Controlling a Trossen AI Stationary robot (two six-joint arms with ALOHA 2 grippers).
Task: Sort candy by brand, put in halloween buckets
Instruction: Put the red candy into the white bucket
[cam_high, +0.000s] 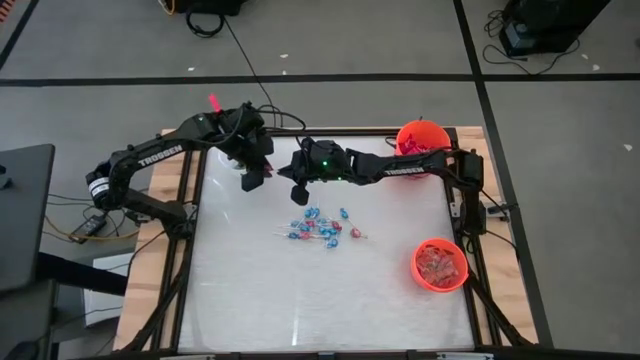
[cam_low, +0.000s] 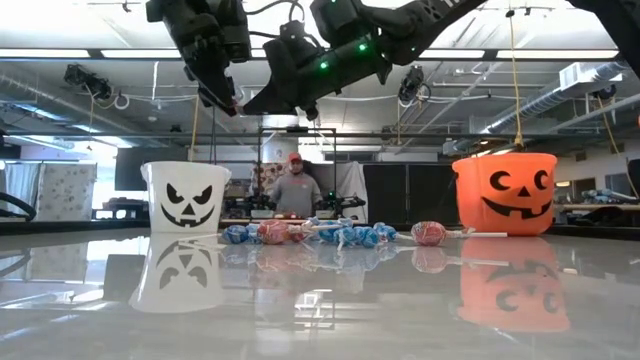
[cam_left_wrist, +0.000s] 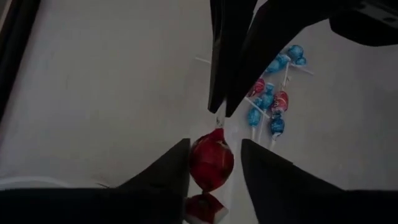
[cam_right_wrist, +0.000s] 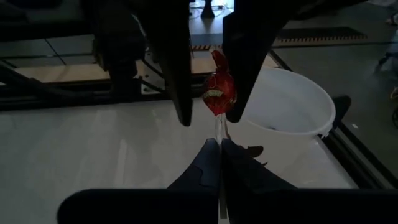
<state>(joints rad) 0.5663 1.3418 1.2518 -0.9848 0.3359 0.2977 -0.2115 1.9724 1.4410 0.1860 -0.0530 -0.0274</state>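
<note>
High view is showing my right gripper (cam_high: 297, 190) pinching a red lollipop (cam_right_wrist: 219, 93) by its stick while my left gripper (cam_high: 252, 178), half-open, is closing around it, with blue and red lollipops (cam_high: 318, 228) waiting unsorted on the bench (cam_high: 300, 300).

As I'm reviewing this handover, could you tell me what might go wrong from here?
1. The right gripper pinches only the thin stick of the red lollipop. If it lets go before the left gripper, whose jaws stand either side of the wrapped head, has closed, the lollipop could fall to the table rather than into the white bucket.
2. The two grippers are very close together and might bump.
</note>
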